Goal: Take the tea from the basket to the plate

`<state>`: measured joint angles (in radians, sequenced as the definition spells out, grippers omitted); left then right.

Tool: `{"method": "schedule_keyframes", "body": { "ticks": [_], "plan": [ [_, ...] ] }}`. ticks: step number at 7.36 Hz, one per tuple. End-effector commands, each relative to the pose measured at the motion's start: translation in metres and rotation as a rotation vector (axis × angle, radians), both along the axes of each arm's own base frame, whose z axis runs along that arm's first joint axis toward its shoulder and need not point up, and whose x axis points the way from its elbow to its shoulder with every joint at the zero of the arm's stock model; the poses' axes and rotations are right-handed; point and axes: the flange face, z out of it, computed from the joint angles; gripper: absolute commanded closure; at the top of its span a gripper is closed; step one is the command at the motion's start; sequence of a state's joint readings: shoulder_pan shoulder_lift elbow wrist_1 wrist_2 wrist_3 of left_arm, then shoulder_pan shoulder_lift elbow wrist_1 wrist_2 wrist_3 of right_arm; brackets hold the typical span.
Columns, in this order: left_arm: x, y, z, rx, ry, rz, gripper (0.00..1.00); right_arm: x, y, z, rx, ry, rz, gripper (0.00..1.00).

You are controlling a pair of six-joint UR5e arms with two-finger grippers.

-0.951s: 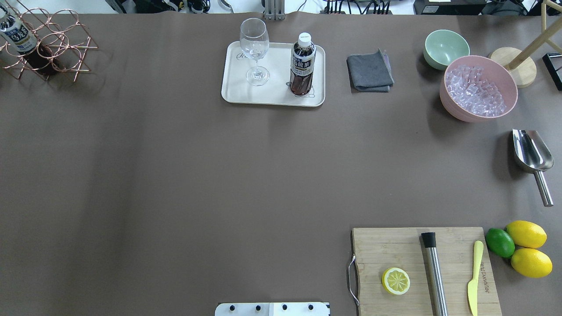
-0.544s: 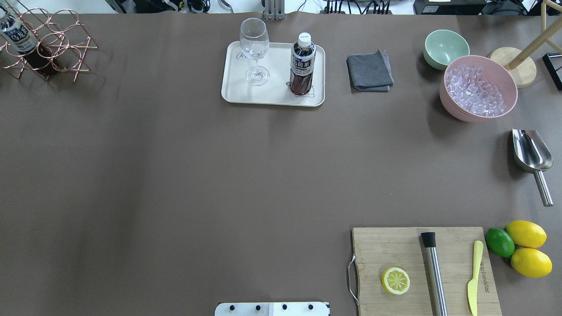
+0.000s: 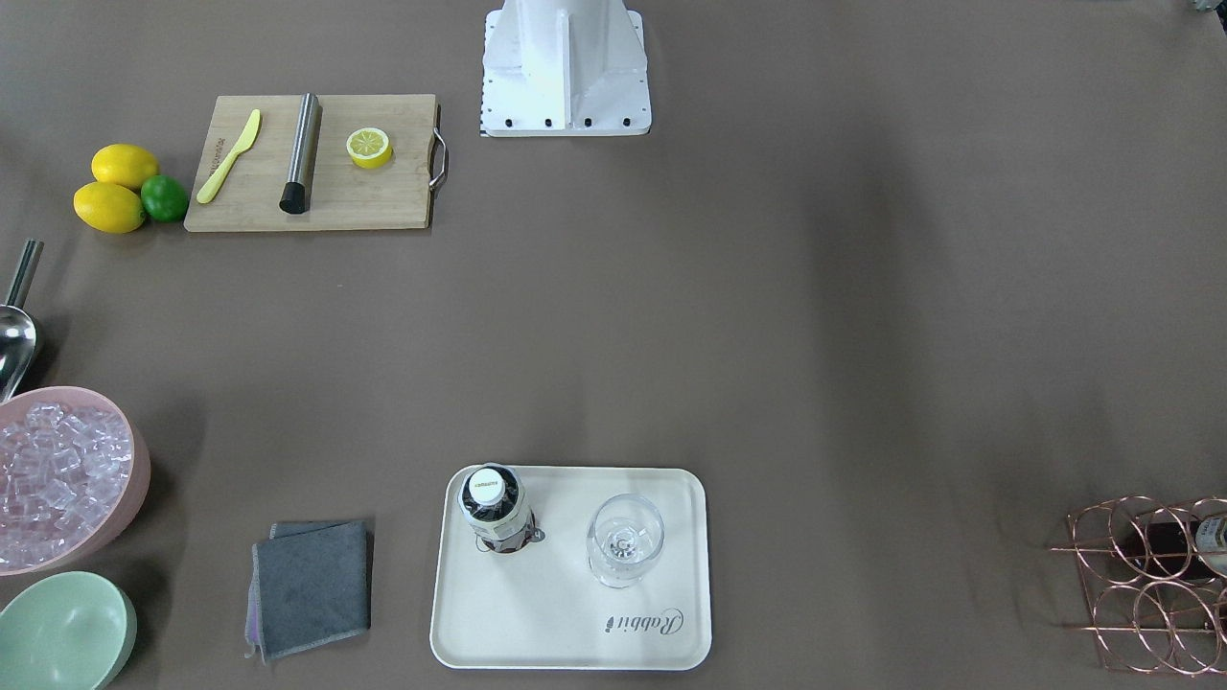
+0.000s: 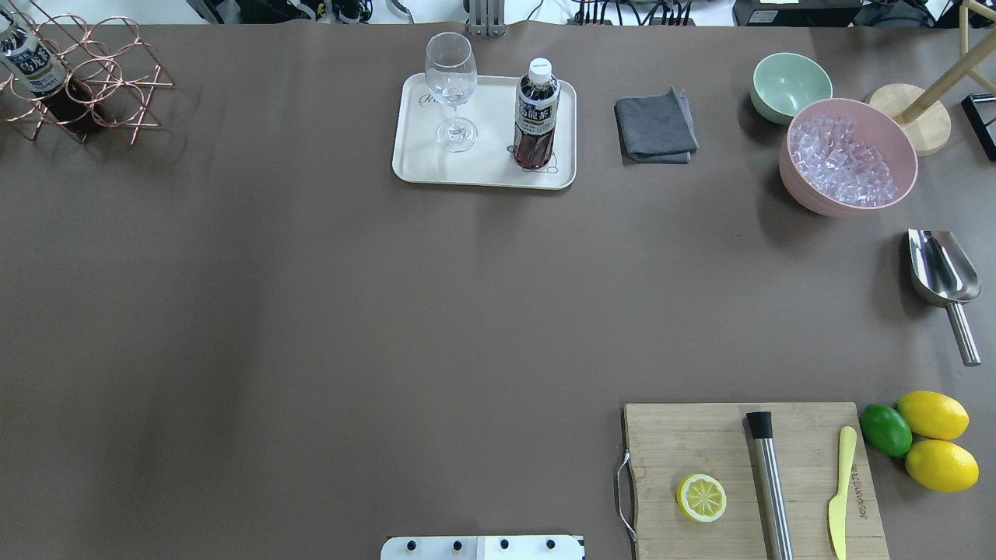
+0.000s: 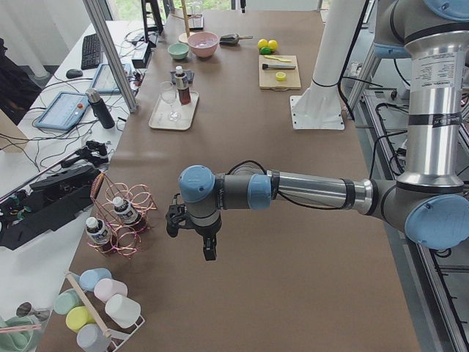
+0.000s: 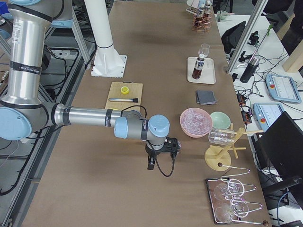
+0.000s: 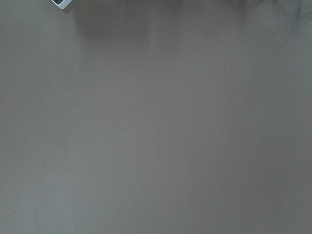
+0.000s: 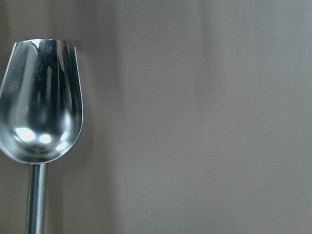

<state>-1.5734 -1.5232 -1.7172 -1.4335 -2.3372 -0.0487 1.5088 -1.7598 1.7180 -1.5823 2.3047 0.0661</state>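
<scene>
**A:** Nothing on the surface (image 4: 311, 311) has moved in the last second. Tea, plate and basket lie just as they did.

**B:** So where is the tea?

**A:** The tea (image 4: 537, 109) stands upright on the plate (image 4: 424, 165), well apart from the left gripper (image 5: 209, 249) and far along the surface beyond it. It is at the plate's end farther from that gripper. A stemmed glass (image 4: 451, 89) shares the plate, on the nearer side.

**B:** And the basket?

**A:** The basket (image 5: 121, 216) is just beside the left gripper, which hangs over bare surface without touching it. Bottles of the same kind (image 5: 126, 213) sit in its rings.

**B:** Are the grippers open or closed?

**A:** I cannot tell. Only the side views show them, and those do not reveal how wide either one is, though neither holds anything. The right gripper (image 6: 150, 163) hangs above the surface at the opposite end, with a metal scoop (image 8: 41, 102) beneath its wrist camera. The tea is well apart from it too.
</scene>
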Motion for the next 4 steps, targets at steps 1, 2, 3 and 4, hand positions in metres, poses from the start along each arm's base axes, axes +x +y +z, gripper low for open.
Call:
{"method": "schedule_keyframes", "body": {
  "ticks": [1, 2, 3, 4],
  "plan": [
    [-0.0004, 0.0104, 0.0120, 0.122, 0.005, 0.155, 0.02, 0.0014, -0.0016, -0.0016, 0.006, -0.001, 0.001, 0.00],
    [0.0010, 0.0091, 0.0144, 0.117, 0.006, 0.157, 0.02, 0.0033, -0.0007, -0.0009, 0.005, -0.001, 0.006, 0.00],
    [0.0003, 0.0100, 0.0151, 0.117, 0.006, 0.158, 0.02, 0.0033, -0.0007, -0.0009, 0.005, -0.001, 0.006, 0.00],
    [0.0010, 0.0099, 0.0151, 0.116, 0.006, 0.158, 0.02, 0.0038, -0.0009, -0.0025, 0.007, -0.003, 0.009, 0.00]
  ]
}}
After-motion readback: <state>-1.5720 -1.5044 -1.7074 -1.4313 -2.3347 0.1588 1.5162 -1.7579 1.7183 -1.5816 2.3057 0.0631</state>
